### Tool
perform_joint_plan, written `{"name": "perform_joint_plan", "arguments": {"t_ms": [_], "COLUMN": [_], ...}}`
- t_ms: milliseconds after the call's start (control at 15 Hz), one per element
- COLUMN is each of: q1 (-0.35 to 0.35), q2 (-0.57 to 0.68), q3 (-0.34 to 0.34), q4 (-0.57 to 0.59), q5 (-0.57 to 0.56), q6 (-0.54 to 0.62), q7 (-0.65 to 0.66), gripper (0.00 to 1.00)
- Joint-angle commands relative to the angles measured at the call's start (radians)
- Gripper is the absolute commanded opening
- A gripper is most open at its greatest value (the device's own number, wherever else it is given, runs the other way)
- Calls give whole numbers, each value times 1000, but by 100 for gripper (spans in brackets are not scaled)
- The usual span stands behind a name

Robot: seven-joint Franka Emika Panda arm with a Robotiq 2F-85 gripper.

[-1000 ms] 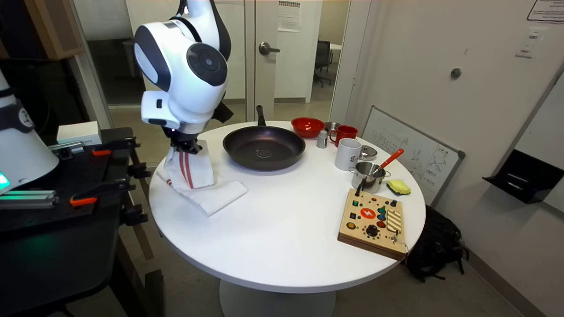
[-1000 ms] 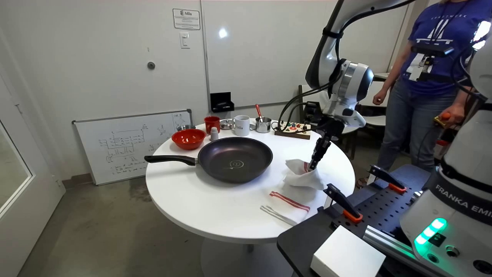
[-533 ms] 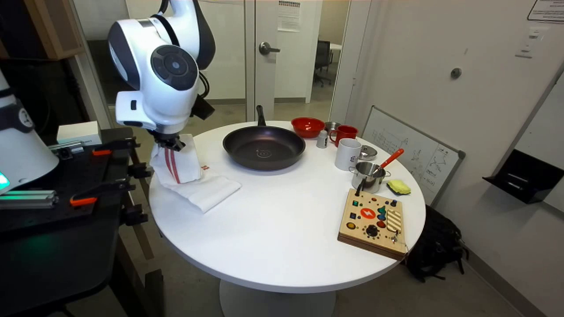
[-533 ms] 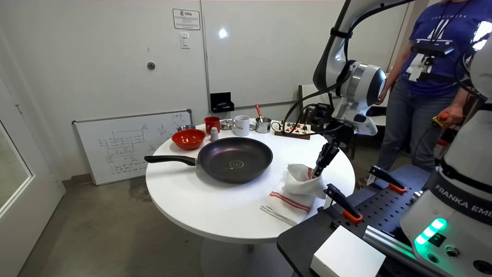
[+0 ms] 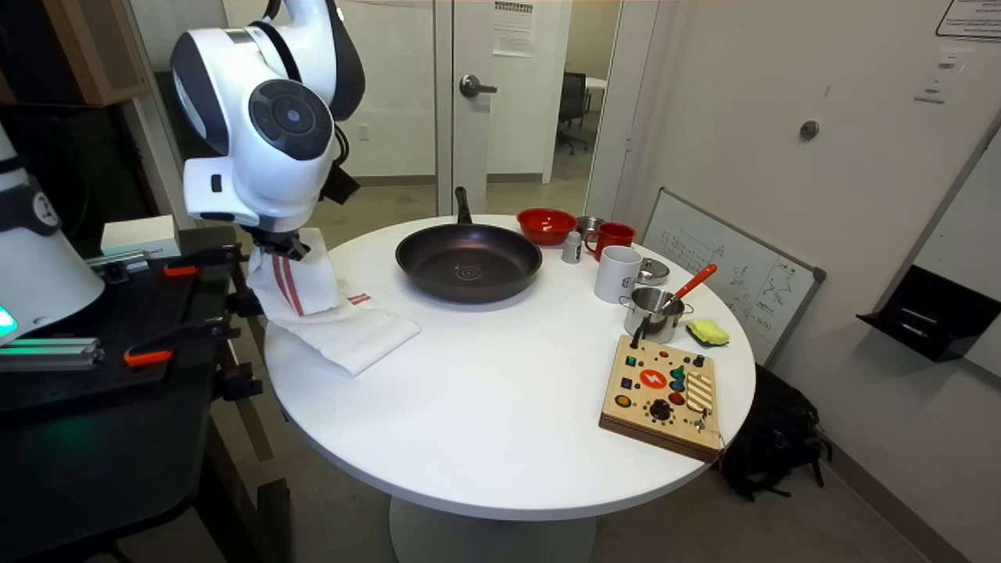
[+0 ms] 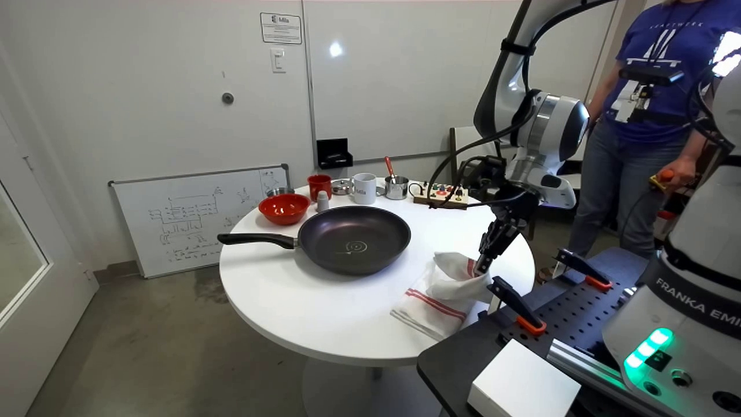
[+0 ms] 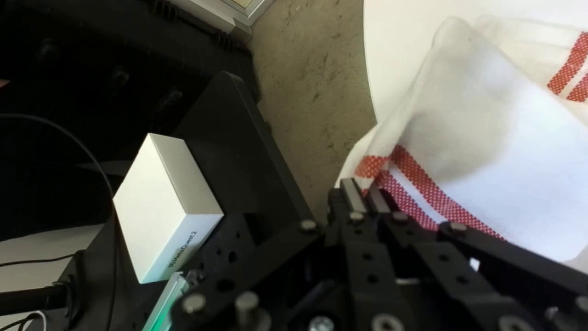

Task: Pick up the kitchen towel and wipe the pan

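While the gripper (image 7: 366, 196) was clamped on the red-striped kitchen towel (image 7: 519, 151), below and right of centre in the wrist view, the pan (image 5: 469, 266) sat on the white table (image 5: 500, 407) near the centre of an exterior view, right of the towel.

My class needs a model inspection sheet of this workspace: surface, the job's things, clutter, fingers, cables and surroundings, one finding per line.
Surface: round white table, in both exterior views.
Kitchen towel: partly raised, the rest on the table.
Pan: right way up, apart from the towel; any residue cannot be judged.
Clutter: includes red bowl, red mug, white mug, metal pot holding a red-handled utensil, yellow sponge, wooden board with colourful pieces.
Fingers: closed on the towel.
Cables: black cables loop beside the arm in an exterior view.
Surroundings: person in a blue shirt near the arm, whiteboard leaning on the wall, black bag on the floor.
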Motion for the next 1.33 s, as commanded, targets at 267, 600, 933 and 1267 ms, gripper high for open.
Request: {"name": "perform_joint_plan", "arguments": {"t_ms": [267, 600, 933, 1267], "q1": [15, 16, 16, 14], "q2": [-4, -4, -4, 0], "q3": [-15, -15, -15, -20], "q4": [1, 1, 1, 9], "q5": [0, 0, 0, 10], "q6": [-6, -6, -6, -11], "q7": [0, 0, 0, 8], "gripper": [3, 3, 3, 2]}}
